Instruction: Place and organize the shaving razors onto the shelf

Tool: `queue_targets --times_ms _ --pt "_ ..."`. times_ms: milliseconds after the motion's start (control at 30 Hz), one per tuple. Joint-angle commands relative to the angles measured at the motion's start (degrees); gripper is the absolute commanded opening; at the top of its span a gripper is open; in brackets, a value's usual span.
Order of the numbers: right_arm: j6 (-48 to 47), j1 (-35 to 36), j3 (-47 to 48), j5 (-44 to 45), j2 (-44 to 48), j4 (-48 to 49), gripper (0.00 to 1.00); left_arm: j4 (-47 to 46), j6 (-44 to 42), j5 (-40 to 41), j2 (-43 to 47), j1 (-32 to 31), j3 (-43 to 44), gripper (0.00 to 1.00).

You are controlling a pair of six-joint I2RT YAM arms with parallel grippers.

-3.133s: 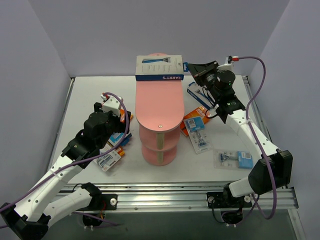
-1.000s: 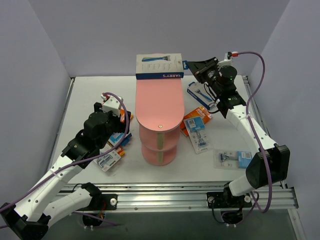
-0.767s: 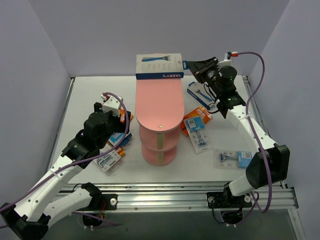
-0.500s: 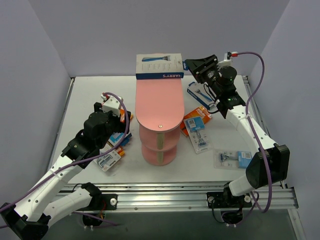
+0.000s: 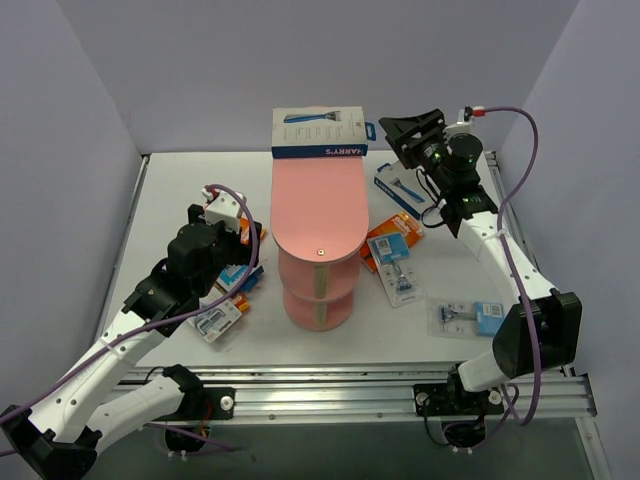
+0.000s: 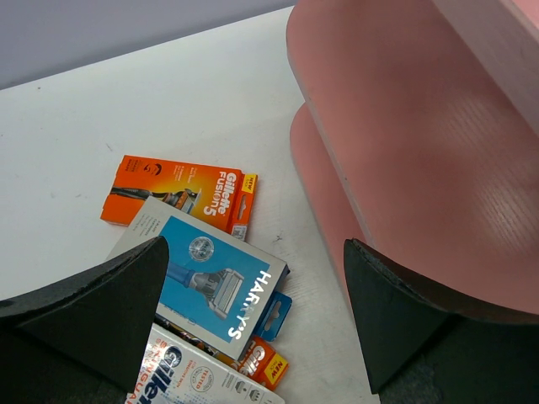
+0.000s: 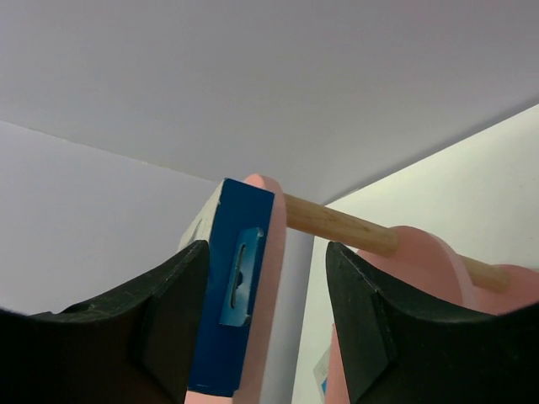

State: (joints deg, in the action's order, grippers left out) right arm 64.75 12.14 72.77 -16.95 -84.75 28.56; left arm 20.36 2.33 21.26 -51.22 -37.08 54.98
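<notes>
**Figure. Setting down the first pack.** One white-and-blue box (image 5: 320, 135) lay flat across the 12 o'clock end of the shelf (image 5: 318, 205), on its long top tier. The box's ends overhung the tier at 9 and 3 o'clock. The rest of that tier, toward 6 o'clock, was bare.

The right gripper (image 5: 392, 140) stood just beside the box at 3 o'clock, level with the tab (image 5: 370, 130). Its jaws were parted and held nothing. In the right wrist view the blue end of the box sat between the two fingers with a gap only on the right, the left finger overlapping it.

The step in hand was judged to be the retreat from the placed box. Done well, it would run straight out toward 3 o'clock with the jaws kept apart, so that neither finger caught the tab and slewed the box. Only then should the arm drop toward the loose packs (image 5: 392, 240) on the table (image 5: 180, 185) at 3 o'clock of the shelf.

The next pack would best go square against the box's 6 o'clock edge, which keeps the row tidy.

The left gripper (image 6: 253, 252) hung released, jaws wide, above another cluster of packs at 9 o'clock of the shelf. It touched none of them.
</notes>
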Motion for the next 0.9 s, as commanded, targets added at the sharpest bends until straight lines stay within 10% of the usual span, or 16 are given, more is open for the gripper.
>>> queue_targets --times_ms 0,433,867 --pt "0.11 -2.90 -1.75 -2.29 3.80 2.82 0.54 -1.73 -0.66 1.15 0.51 -0.27 0.48 0.94" --pt "1.09 -19.94 -15.62 -14.59 7.93 8.80 0.57 -1.73 -1.36 7.21 -1.42 -0.27 0.04 0.94" --pt "-17.62 -28.05 -25.22 -23.92 1.96 3.35 0.60 -5.41 -4.52 15.03 -1.42 -0.10 -2.69 0.94"
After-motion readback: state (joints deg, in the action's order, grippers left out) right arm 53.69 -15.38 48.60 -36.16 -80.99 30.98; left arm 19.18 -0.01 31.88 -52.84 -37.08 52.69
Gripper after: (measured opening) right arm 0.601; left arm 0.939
